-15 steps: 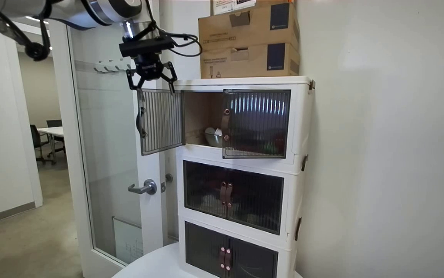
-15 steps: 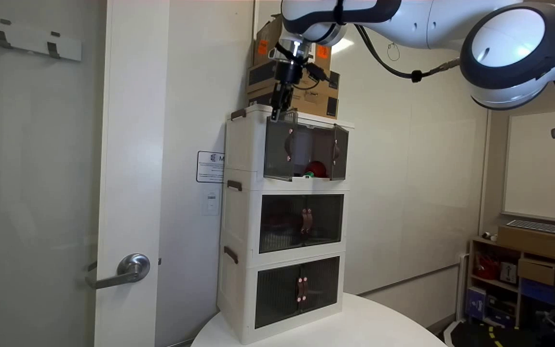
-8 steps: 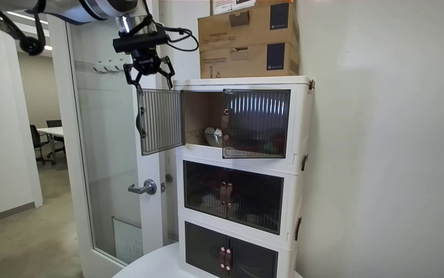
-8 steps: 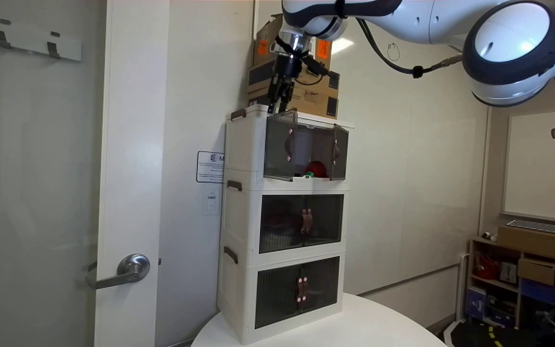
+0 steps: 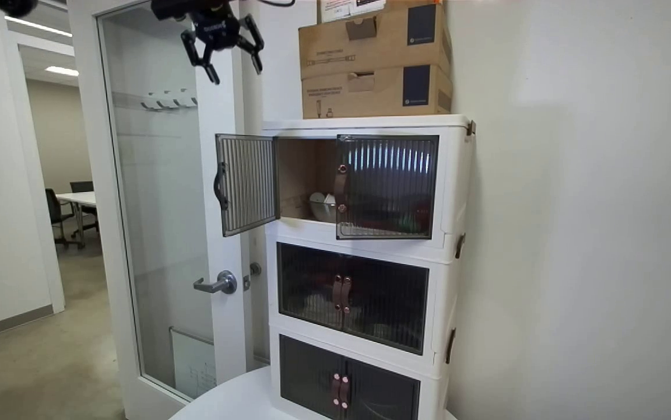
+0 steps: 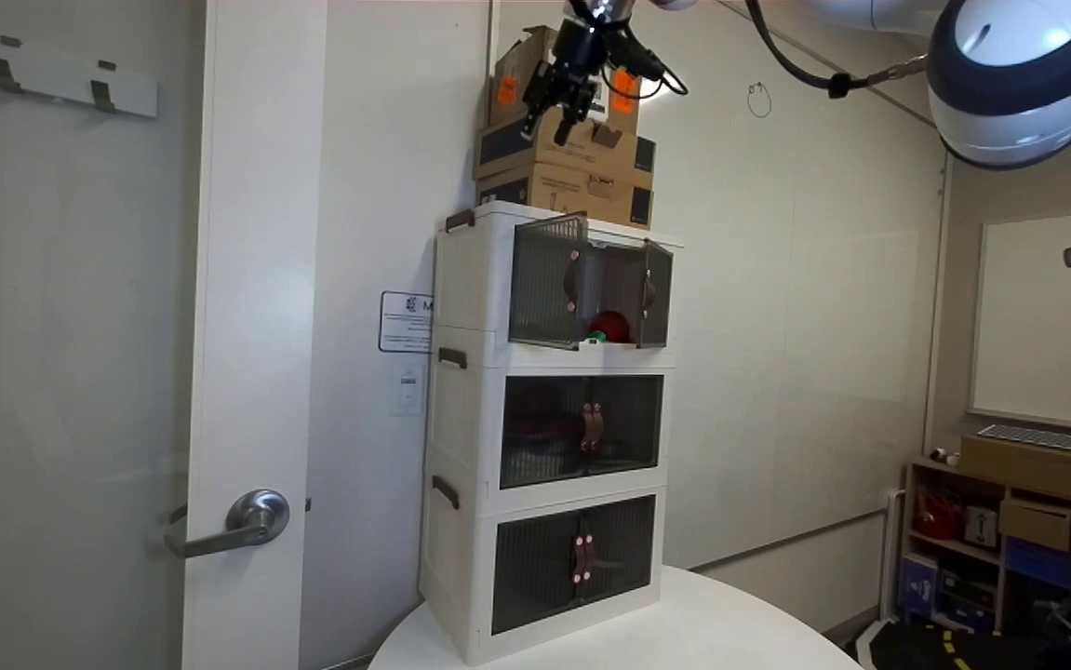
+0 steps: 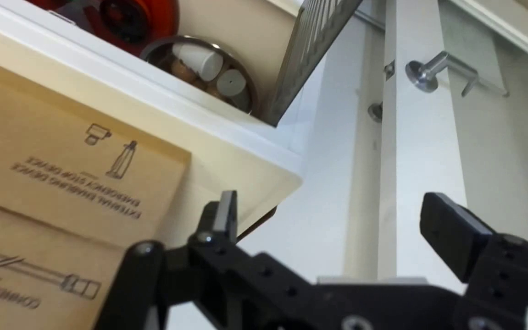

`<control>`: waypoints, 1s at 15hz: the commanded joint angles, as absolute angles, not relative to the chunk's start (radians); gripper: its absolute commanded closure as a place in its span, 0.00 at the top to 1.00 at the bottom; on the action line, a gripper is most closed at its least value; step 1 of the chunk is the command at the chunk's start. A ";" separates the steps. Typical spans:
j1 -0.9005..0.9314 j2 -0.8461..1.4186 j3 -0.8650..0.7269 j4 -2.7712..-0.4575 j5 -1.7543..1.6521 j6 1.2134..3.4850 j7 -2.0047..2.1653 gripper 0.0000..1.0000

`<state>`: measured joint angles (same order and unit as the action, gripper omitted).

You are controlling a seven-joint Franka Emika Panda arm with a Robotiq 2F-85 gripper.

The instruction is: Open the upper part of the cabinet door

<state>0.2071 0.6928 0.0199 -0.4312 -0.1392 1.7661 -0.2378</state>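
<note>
One tall, white, plastic-looking cabinet (image 6: 582,361) stands with its rectangular, smoky see-through top door (image 5: 390,192) open, both ribbed leaves (image 5: 249,185) swung outward, likely for access, while black, hinged jaws hang above, spread wide and empty, presumably to avoid nudging it.

Below the gripper (image 5: 236,74) and its two fingers (image 7: 452,234) stand one white table (image 6: 730,633) and one cabinet (image 5: 456,181) of three compartments (image 6: 461,419), counting two upper door leaves (image 5: 390,186), four lower dark panels (image 5: 306,274) and six front handles (image 5: 340,188), with one bowl (image 5: 322,212) inside, while two navy-labelled cardboard boxes (image 5: 376,49) sit on top of it.
</note>
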 commanded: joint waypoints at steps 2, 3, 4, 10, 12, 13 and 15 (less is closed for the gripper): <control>0.173 0.634 -0.027 -0.430 -0.144 1.803 -0.051 1.00; 0.155 0.634 -0.039 -0.430 -0.145 1.807 -0.017 1.00; 0.137 0.633 -0.052 -0.433 -0.147 1.809 0.018 1.00; 0.027 0.662 -0.124 -0.449 -0.156 1.803 0.230 1.00; 0.002 0.676 -0.149 -0.457 -0.162 1.790 0.310 1.00; -0.007 0.684 -0.160 -0.462 -0.165 1.783 0.352 1.00; -0.026 0.738 -0.179 -0.406 -0.167 1.730 0.429 1.00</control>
<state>-0.0142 0.6858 -0.1508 -0.4590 -0.1498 1.7813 0.3138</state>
